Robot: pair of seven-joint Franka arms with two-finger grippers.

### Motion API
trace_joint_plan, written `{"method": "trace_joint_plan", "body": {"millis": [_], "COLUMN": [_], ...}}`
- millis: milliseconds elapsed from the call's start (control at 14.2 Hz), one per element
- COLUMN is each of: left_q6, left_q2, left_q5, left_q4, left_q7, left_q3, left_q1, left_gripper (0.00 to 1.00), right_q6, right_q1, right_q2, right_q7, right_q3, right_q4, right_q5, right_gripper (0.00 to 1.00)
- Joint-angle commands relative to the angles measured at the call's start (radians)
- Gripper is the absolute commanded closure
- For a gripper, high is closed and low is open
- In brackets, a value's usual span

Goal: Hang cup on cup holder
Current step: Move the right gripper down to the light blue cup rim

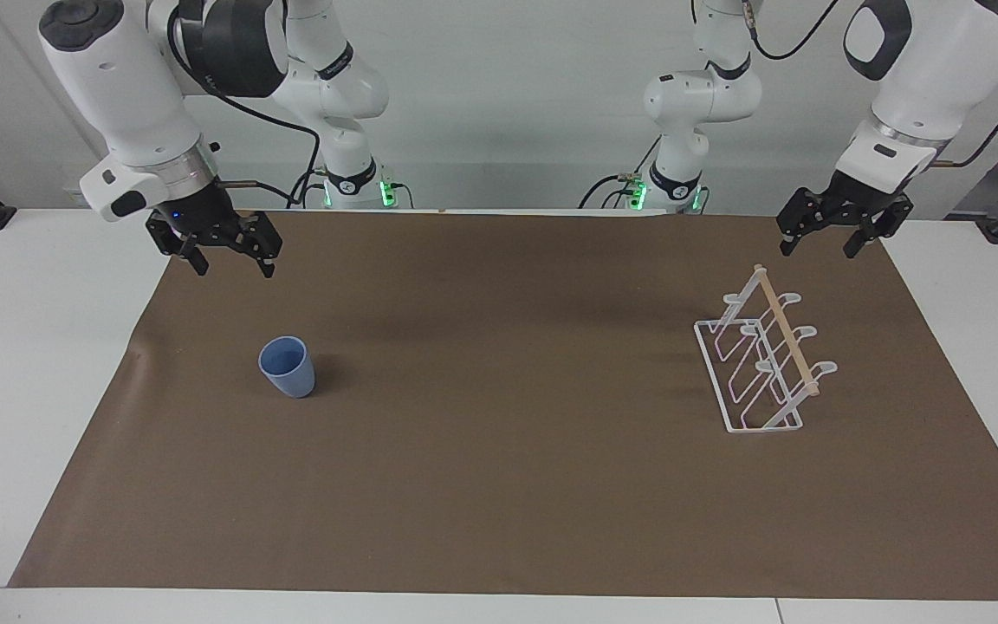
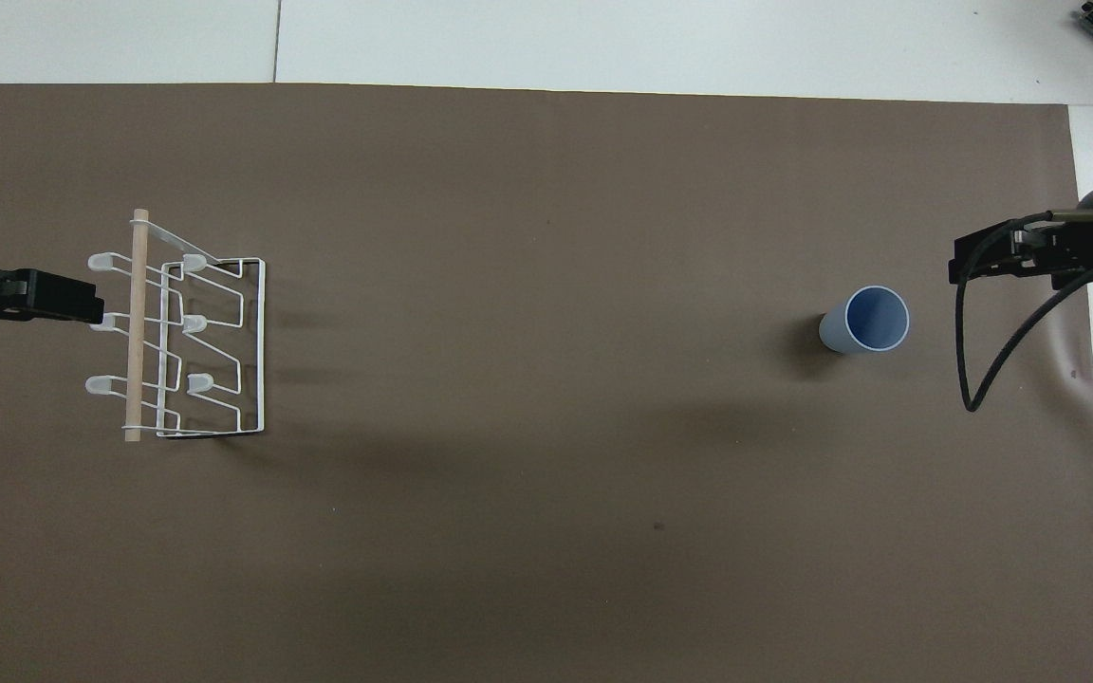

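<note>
Toward the right arm's end of the surface (image 1: 48, 390), on the brown mat (image 1: 499, 485), the cup (image 1: 288, 367) stands upright, mouth up, alone. The cup holder (image 1: 763, 364) sits well apart from it, toward the left arm's end, its wooden rod (image 1: 783, 330) along the top and its prongs bare. Nothing hung yet.

Right end effector (image 1: 225, 261): raised over the mat's edge at its own end, fingers spread wide, holding nothing. Left end effector (image 1: 819, 243): raised over the mat near the cup holder, also wide and empty; this arm waits.

Handling, by judgement: the cup looks light, stiff, probably plastic, matte, so not very slippery. No handle. It tapers toward the base, so a pinch on the outer wall could slide downward; a grip across the rim, one finger inside and one outside, seems surer. To hang it, the mouth must go over a prong, so it likely needs turning over. The wire holder looks light too and might shift if pushed.

Room: wide bare mat between cup and holder, nothing in the path. The cup is well in from the mat's edges; the holder stands close to the mat's edge at the left arm's end. Approach to the prongs looks free from the side facing the cup.
</note>
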Motion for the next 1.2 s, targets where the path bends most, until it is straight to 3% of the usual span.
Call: {"method": "trace_joint_plan", "body": {"millis": [0,352,704,915,1127], "left_q6": [-0.012,-0.012,-0.014,-0.012,-0.012], "left_q2": [-0.003,-0.003,-0.003,-0.003,-0.003], "left_q5": [-0.014,-0.014,-0.014,-0.014,-0.014], "left_q4": [0.0,0.0,0.0,0.0,0.0], "left_q7": [0.004,0.004,0.005,0.004,0.004], "left_q3": [-0.004,-0.004,-0.004,-0.004,-0.004], "left_q1": [0.011,0.011,0.011,0.011,0.011], "left_gripper": [0.0,0.0,0.0,0.0,0.0], "right_q6": [0.013,0.031,0.305,0.439,0.523], "right_q1": [-0.005,-0.003,-0.002,-0.013,-0.026], "right_q2": [-0.035,-0.04,-0.072,-0.035,0.021], "right_q7": [0.017,0.007,-0.039,-0.053,-0.078], "right_q3": [0.002,0.004,0.009,0.007,0.005], "right_q4": [-0.045,-0.063,-0.254,-0.35,-0.382], "right_q5": [0.026,0.027,0.026,0.026,0.024], "right_gripper": [0.0,0.0,0.0,0.0,0.0]}}
